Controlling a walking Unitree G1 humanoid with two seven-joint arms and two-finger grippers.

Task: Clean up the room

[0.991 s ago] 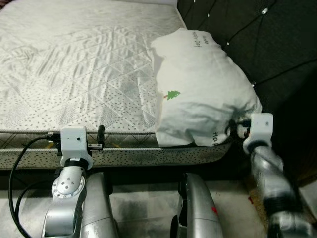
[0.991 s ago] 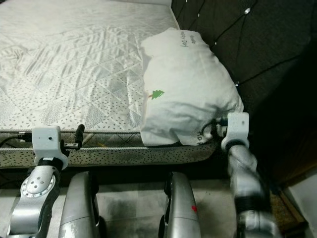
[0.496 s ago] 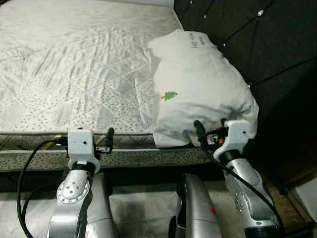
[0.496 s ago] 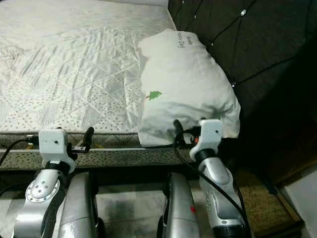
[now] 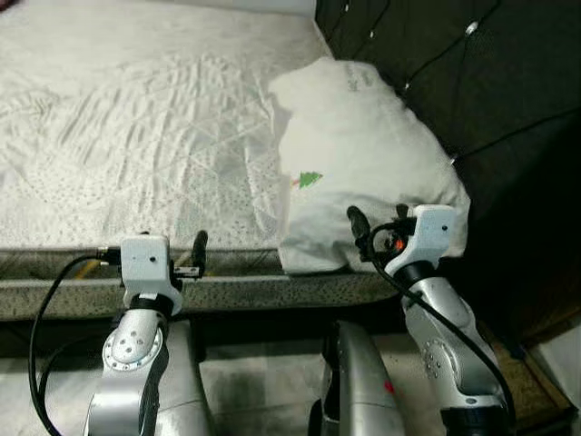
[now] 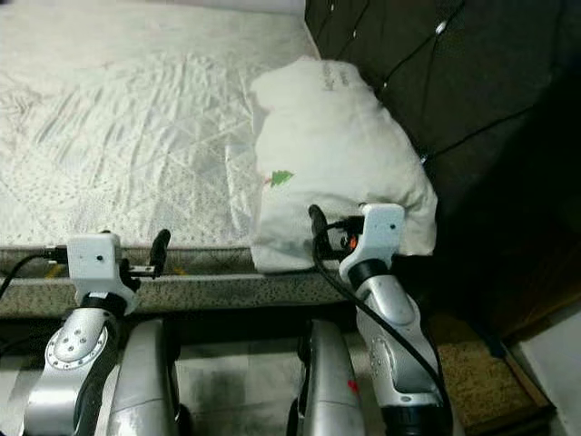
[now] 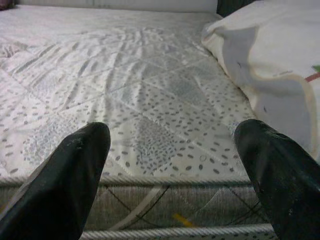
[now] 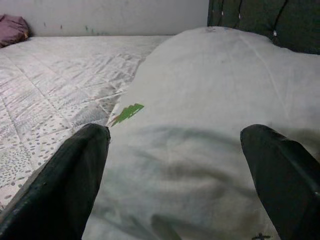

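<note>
While the robot faces the bed's edge, the quilted mattress (image 5: 136, 136) spans most of the scene, with a dark tufted headboard (image 5: 472, 82) on its right. White pillow (image 5: 363, 163) with a small green tree print lies against that headboard, at the mattress corner. Right gripper (image 8: 175, 200), fingers spread wide, sits just before the pillow's near end. Left gripper (image 7: 175, 180), also wide apart, holds nothing at the mattress edge.

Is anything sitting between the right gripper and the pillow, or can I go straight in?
Nothing visible stands in the way. The right gripper is open and points at the near end of the white pillow, which lies at the mattress corner against the dark headboard. The wrist view shows pillow fabric directly between the fingers.
</note>
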